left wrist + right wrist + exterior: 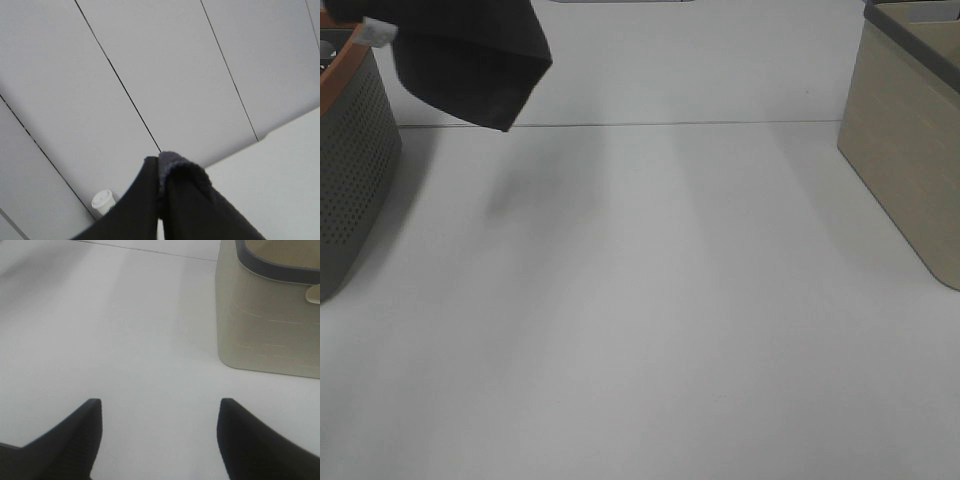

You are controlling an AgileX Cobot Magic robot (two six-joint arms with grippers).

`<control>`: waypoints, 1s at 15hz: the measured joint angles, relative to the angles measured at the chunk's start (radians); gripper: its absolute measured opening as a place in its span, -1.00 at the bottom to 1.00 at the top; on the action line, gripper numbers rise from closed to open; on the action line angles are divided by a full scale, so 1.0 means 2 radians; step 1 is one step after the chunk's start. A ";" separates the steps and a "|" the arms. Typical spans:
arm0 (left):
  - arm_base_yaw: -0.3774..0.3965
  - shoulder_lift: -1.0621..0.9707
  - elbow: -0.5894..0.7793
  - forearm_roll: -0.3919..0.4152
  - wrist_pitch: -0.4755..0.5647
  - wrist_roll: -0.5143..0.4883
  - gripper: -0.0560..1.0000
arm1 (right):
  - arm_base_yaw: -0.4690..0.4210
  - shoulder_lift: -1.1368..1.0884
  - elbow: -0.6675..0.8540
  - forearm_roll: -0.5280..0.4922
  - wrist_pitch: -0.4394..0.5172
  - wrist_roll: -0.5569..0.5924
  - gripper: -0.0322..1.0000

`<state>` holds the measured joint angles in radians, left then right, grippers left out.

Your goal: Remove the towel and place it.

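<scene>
The high camera shows only the lower part of the towel [470, 60]: a dark, limp cloth with a hemmed corner pointing down and a small white tag [380, 35], hanging above the white table [650, 330] at the far left, beside the grey perforated basket [350, 170]. The left wrist view shows the hold, the left gripper [159, 162] clenched on a fuzzy terry fold. The right wrist view shows the right gripper [160, 401], its ribbed fingers spread and holding nothing, near the smooth beige basket [265, 335]
</scene>
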<state>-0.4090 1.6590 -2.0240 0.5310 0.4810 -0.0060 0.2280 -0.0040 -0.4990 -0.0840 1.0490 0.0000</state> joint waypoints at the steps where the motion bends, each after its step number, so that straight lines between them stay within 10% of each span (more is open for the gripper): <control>1: -0.023 0.010 0.000 0.041 0.026 -0.039 -0.89 | 0.000 0.000 0.000 0.000 0.000 0.000 0.33; 5: -0.108 0.035 0.000 0.239 0.156 -0.265 -0.89 | 0.000 0.000 0.000 0.000 0.000 0.000 0.33; 11: -0.173 0.074 -0.001 0.253 0.259 -0.328 -0.89 | 0.000 0.026 -0.007 0.009 -0.013 -0.008 0.33; 15: -0.177 0.127 -0.001 0.239 0.291 -0.362 -0.89 | 0.000 0.137 -0.007 0.084 -0.163 -0.073 0.32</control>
<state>-0.7640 1.9130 -2.0250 1.0080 1.0640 -0.7310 0.2280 0.2700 -0.5140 0.0830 0.7240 -0.1470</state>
